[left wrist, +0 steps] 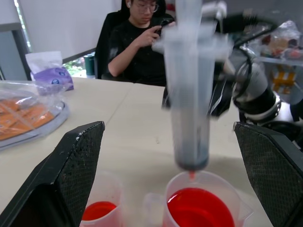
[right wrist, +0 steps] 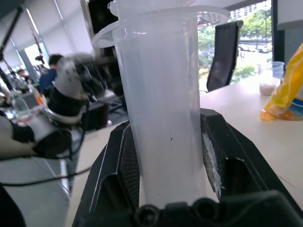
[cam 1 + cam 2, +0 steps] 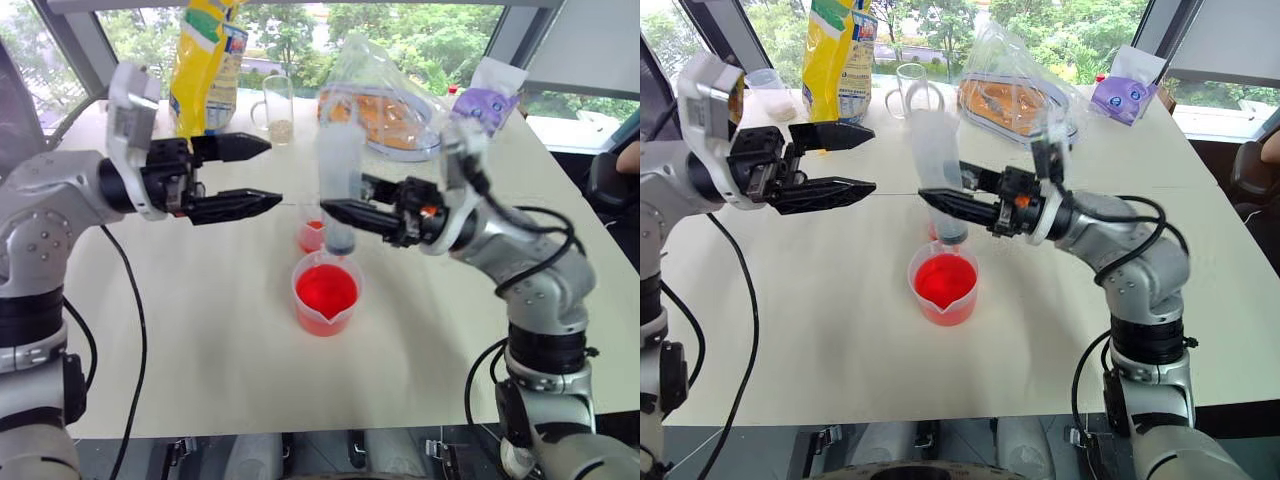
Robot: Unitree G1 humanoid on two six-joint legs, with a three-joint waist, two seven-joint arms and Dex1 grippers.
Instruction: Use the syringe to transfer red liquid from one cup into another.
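Right gripper point(image 3: 335, 210) fingers clamp the syringe point(image 3: 337, 180) upright above the beaker point(image 3: 326, 294) of red liquid; left gripper point(image 3: 268, 176) fingers gape empty nearby; best lower the tip straight in

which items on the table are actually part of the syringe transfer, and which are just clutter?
In play: syringe in right gripper; beaker of red liquid; small cup; left gripper, open.

Clutter: yellow bag, glass mug, bagged tray, purple pouch.
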